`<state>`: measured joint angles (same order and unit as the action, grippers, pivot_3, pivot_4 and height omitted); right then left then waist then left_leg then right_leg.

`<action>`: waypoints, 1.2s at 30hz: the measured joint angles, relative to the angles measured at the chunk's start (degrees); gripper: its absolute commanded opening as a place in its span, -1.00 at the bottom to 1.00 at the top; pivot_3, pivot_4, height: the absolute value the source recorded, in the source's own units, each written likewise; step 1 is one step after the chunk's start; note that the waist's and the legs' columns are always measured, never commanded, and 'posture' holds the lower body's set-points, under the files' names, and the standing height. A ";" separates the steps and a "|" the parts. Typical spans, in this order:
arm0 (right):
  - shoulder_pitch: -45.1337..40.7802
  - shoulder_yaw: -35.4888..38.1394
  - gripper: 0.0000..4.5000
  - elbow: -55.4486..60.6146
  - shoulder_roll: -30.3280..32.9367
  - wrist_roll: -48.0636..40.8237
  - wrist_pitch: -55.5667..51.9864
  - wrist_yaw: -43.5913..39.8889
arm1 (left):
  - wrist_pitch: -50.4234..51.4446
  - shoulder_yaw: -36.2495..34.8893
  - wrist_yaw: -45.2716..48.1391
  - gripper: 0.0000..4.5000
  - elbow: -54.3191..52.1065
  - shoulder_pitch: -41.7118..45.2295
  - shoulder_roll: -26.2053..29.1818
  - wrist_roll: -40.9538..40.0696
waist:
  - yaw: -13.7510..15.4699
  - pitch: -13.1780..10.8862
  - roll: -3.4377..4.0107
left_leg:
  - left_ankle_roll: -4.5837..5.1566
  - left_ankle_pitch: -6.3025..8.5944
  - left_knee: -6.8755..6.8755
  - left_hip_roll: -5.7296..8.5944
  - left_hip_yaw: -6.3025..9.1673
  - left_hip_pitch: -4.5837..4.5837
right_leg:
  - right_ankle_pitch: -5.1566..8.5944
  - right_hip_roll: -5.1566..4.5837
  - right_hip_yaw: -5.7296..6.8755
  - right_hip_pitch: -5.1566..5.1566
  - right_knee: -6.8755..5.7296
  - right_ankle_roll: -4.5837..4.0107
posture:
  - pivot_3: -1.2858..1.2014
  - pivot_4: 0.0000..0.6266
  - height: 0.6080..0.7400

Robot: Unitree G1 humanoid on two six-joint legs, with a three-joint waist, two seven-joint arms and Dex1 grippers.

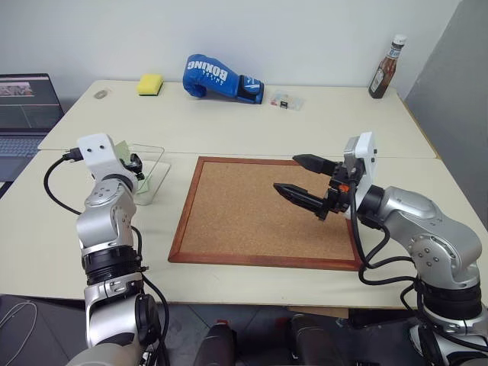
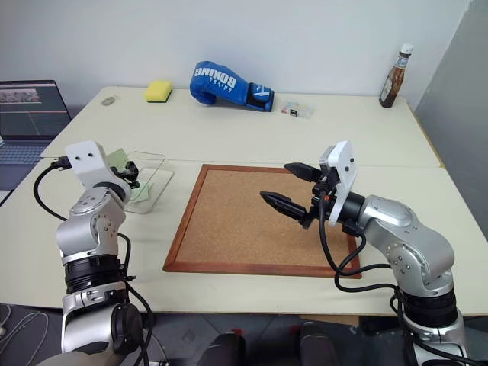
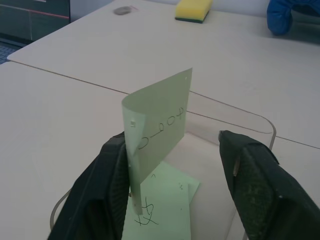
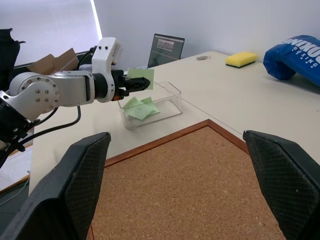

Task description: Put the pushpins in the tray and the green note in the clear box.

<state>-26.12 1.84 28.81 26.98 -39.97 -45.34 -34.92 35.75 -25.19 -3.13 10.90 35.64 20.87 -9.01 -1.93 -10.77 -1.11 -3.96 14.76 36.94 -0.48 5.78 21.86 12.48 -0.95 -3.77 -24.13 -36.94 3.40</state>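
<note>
Green note point(image 3: 159, 131) against open left claw point(image 3: 175, 190) over clear box point(image 3: 250, 125)

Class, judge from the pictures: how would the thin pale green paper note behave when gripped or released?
The thin pale green paper note curls, so it is probably floppy. Likely very light: it seems to cling to one finger, so it may stick rather than drop.

Looked like a lab or office test room: plain white walls, pale benches point(image 1: 252, 114) pushed together, a laptop point(image 1: 27, 107) showing recording software far beyond the left pincer point(image 4: 131, 84). Unrelated props sat scattered well past the right pincer point(image 1: 305, 183): boxing glove point(image 1: 221, 78), yellow sponge point(image 1: 150, 84), sauce bottle point(image 1: 386, 67).
</note>
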 measured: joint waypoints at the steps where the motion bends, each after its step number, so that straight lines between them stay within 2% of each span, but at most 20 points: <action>1: 0.00 0.00 1.00 -0.02 0.00 0.00 0.00 0.00 | -0.03 0.03 0.05 0.69 0.00 0.00 0.01 -0.04 | 0.00 0.00 0.00 | 0.00 0.00 0.00 0.00 0.00 0.00 | 0.00 0.00 0.00 0.00 0.00 0.00 | 0.03 -0.52 1.00; 5: -0.02 0.00 1.00 -0.38 -0.01 0.00 0.01 0.01 | -0.06 0.04 0.12 1.00 0.03 0.00 0.18 -0.27 | 0.00 0.00 0.00 | 0.00 0.00 0.00 0.00 0.00 0.00 | 0.00 0.00 0.00 0.00 0.00 0.00 | 0.03 -0.52 1.00; 19: -0.14 0.00 1.00 -1.27 -0.38 0.21 0.01 0.17 | 2.43 -0.55 -3.02 1.00 5.00 2.26 0.29 -2.20 | 0.00 0.00 0.00 | 0.00 0.00 0.00 0.00 0.01 0.00 | 0.00 0.00 0.02 0.00 0.00 0.00 | 0.03 -0.52 1.00; 28: -0.23 0.00 1.00 -1.49 -0.62 0.47 0.03 0.57 | -1.88 0.87 -4.78 1.00 8.86 4.98 3.26 0.30 | 0.00 -0.01 -0.01 | 0.00 0.00 -0.01 0.00 0.00 0.00 | 0.00 0.00 0.01 -0.01 0.00 0.00 | 0.03 -0.52 1.00; 36: -0.34 0.00 1.00 -1.49 -0.62 0.48 0.03 1.16 | -2.62 1.95 -4.29 1.00 12.24 5.97 3.60 0.53 | -0.01 -0.01 -0.02 | 0.00 0.00 -0.01 0.00 0.01 0.00 | 0.00 0.00 0.01 -0.01 0.00 0.00 | 0.03 -0.52 1.00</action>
<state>-26.46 1.83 27.32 26.35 -39.49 -45.31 -33.76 33.13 -23.24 -7.43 23.13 41.61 24.47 -8.48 -1.94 -10.78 -1.12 -3.96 14.76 36.94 -0.47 5.79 21.86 12.48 -0.95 -3.76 -24.14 -36.94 3.40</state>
